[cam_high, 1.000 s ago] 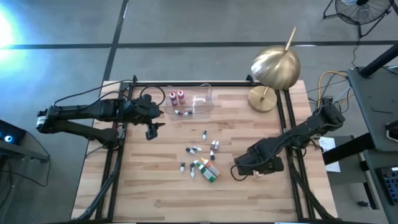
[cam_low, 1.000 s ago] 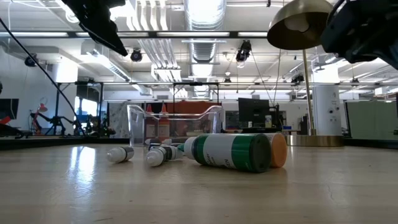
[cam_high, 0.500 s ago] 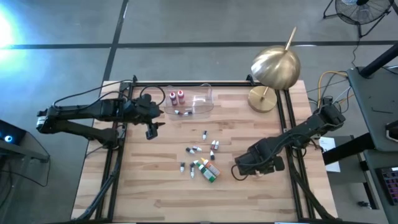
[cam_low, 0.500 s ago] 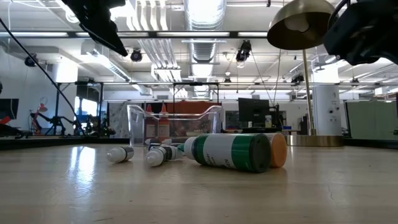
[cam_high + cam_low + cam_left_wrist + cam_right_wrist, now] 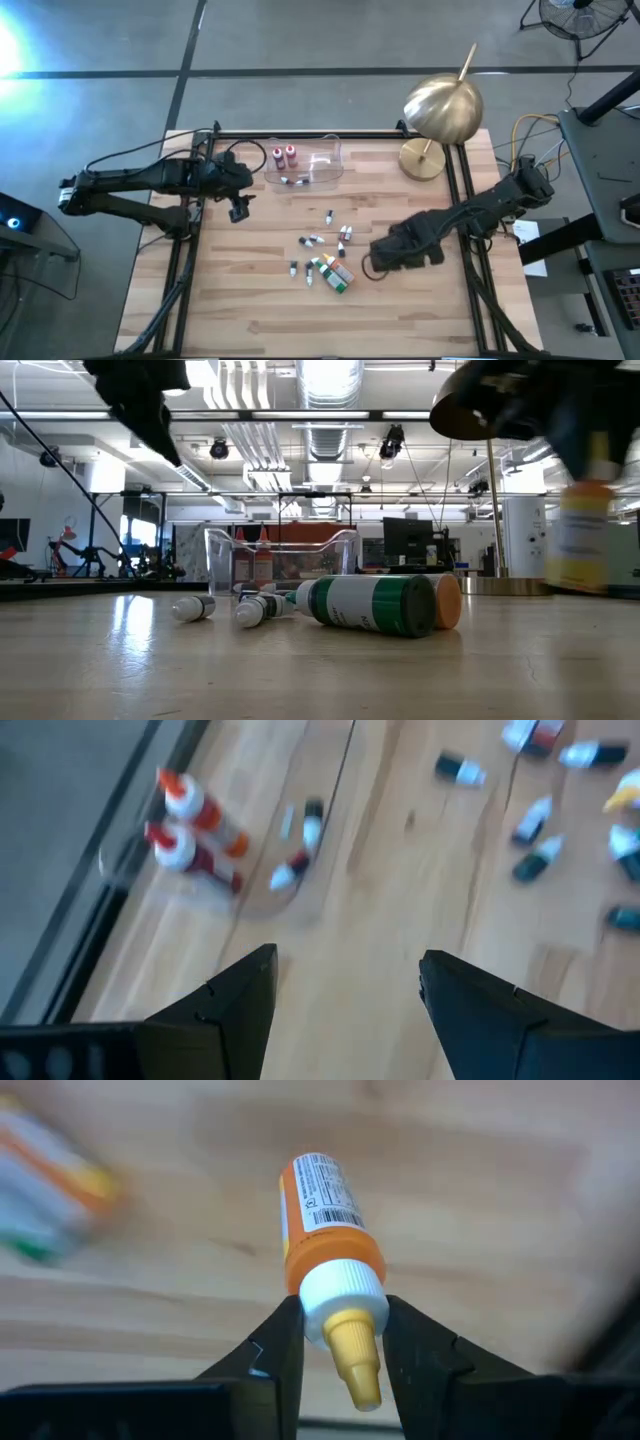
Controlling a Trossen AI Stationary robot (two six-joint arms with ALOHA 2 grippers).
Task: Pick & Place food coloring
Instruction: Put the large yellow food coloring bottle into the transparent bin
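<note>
A: Check your right gripper (image 5: 335, 1342). What has it got?

B: An orange bottle (image 5: 322, 1230), pinched at the white collar just below the yellow tip, fingers tight against it (label side up). It sits right of the scattered food coloring (image 5: 328, 252) mid-table.

A: And your left gripper (image 5: 345, 982)?

B: Fingers spread, nothing between them, hanging over the table's far-left part near the clear tray (image 5: 318, 166). You have two red bottles (image 5: 285, 155) standing in that tray and a couple of small ones lying beside them.

loose bottles (image 5: 325, 252) lie mid-table, between the tray (image 5: 310, 163) and the right hand (image 5: 375, 262).
</note>
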